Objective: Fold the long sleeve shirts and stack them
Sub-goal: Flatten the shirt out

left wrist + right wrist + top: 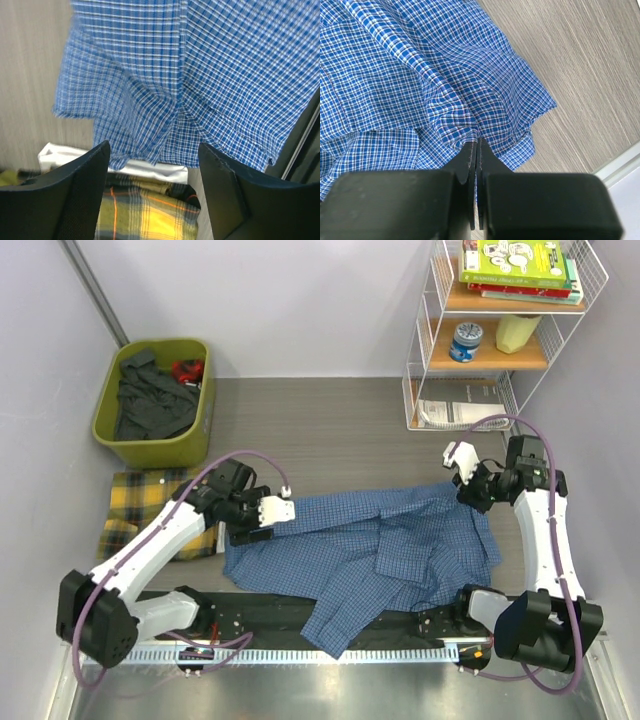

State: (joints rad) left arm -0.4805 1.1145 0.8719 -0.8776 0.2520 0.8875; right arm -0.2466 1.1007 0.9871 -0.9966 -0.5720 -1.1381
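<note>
Blue shirt (pixel 370 550) pinched in the right claw (pixel 476 145), left claw (pixel 154 147) gaping empty, yellow shirt (pixel 135 505) beside: two shirts.

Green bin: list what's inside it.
Dark crumpled cloth fills most of the bin, with a red-and-black object in a far corner. Anything beneath the cloth is hidden.

Left fingers (pixel 75 195) spread wide — right fingers (pixel 468 167) pressed tight together.

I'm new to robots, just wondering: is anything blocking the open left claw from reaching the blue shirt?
Nothing visible does. The left gripper hangs open right over the blue shirt, whose edge shows between its fingers. The yellow shirt lies beside that edge, not in between.
</note>
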